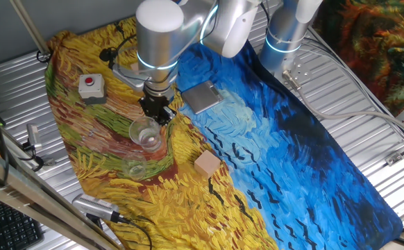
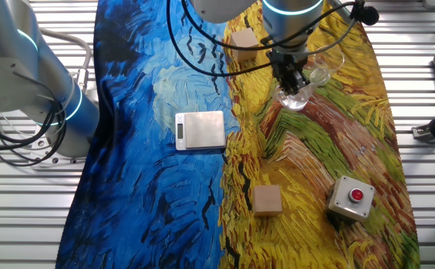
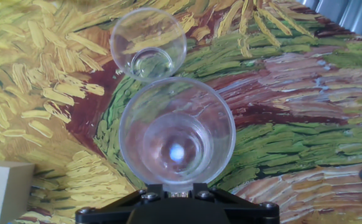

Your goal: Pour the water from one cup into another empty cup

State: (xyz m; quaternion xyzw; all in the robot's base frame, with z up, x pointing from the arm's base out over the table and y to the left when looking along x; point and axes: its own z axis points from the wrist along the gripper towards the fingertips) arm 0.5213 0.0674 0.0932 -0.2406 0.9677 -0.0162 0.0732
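The gripper [image 1: 155, 111] is closed on the rim of the larger clear tumbler [image 1: 146, 133], its fingers clamped at the near edge of the glass in the hand view. The tumbler [image 3: 176, 134] stands upright on the yellow part of the painted cloth [image 1: 278, 160], towards the counter's [image 1: 368, 83] left end in the one fixed view. A glint shows in its base; the water itself cannot be made out. Just beyond it stands the smaller clear cup [image 3: 148, 43], rims nearly touching. A wooden block [image 1: 207, 164] lies near, a scale [image 1: 201, 96] behind the gripper, a red-button box [image 1: 91, 87] further off.
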